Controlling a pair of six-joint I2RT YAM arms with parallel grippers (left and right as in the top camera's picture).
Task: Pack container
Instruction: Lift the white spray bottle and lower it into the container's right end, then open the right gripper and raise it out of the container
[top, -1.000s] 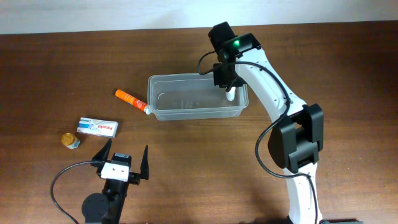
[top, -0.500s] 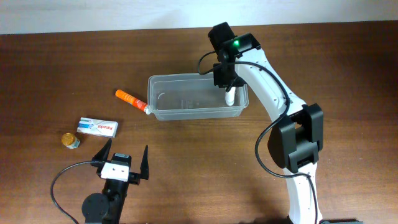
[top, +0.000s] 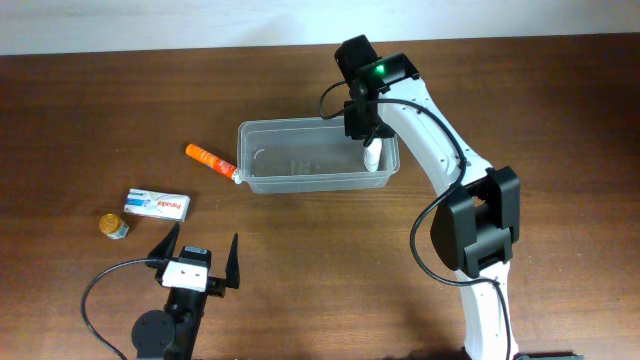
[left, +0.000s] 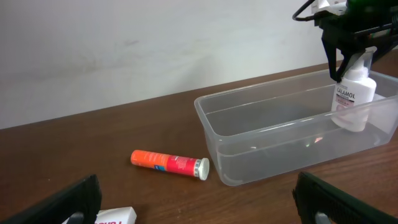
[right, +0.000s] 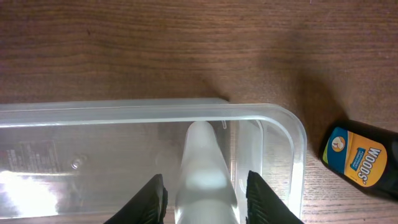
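The container (top: 300, 186), a clear plastic tub, lies mid-table and is seen side-on in the left wrist view (left: 261, 155). A white bottle (top: 372, 160) stands upright in its right end (left: 354, 99). My right gripper (top: 366, 140) hangs over that bottle. In the right wrist view its jaws (right: 205, 199) straddle the bottle (right: 202, 168) with a small gap on each side, so it is open and off the bottle. My left gripper (top: 204, 238) rests wide open near the front left (left: 199, 208), holding nothing.
An orange tube (top: 210, 160) lies just left of the tub (left: 168, 163). A white box (top: 157, 205) and a small gold-lidded jar (top: 115, 226) lie further left. A dark bottle with a blue and yellow label (right: 357, 165) lies outside the tub's right end.
The right gripper's jaws have parted from the white bottle, which has settled slightly lower in the tub's right end. The left arm has not moved.
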